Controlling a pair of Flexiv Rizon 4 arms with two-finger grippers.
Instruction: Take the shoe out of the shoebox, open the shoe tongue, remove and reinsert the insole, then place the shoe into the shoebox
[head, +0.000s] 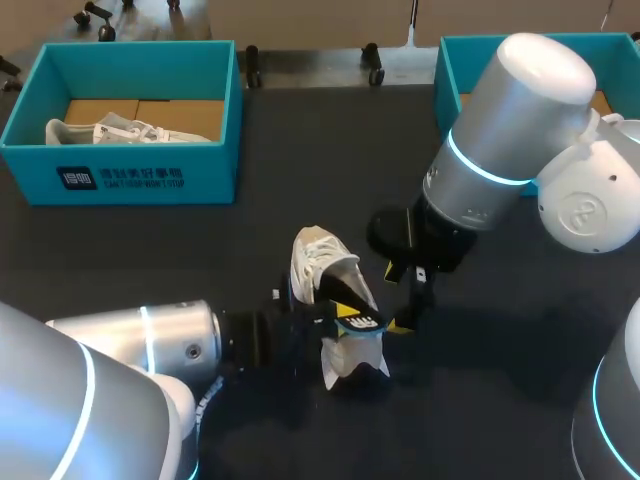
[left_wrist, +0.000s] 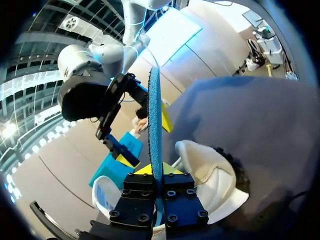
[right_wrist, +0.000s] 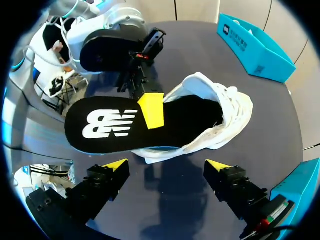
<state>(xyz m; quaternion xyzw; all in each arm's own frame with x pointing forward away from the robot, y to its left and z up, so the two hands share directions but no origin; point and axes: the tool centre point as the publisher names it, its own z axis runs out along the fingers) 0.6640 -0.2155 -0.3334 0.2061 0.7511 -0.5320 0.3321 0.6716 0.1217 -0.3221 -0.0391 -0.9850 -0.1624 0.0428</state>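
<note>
A: How was the left gripper (left_wrist: 156, 171) found?
B: It was pressed together on the insole (right_wrist: 105, 125). The blue edge was pinched between its yellow tips, roughly at mid-length.

A: Where was the insole placed from there?
B: Its front end was tucked into the opening of the shoe (right_wrist: 227, 107), just beyond the fingers. The heel end was left sticking out.

A: What was noted of the right gripper (right_wrist: 166, 167)?
B: Its fingers were spread wide and nothing was held between them. Shoe and insole were seen just ahead of it, apart from both tips.

A: How was the shoe situated on the table (head: 150, 270)?
B: The white shoe was laid near the middle, between the two grippers as seen from the head view.

A: And the shoebox (head: 150, 178)?
B: It was set well apart from both grippers, at the table's far left corner. A second white shoe (head: 120, 130) was seen lying inside. Another teal box (head: 450, 65) was partly hidden behind the right arm (head: 520, 120).
</note>
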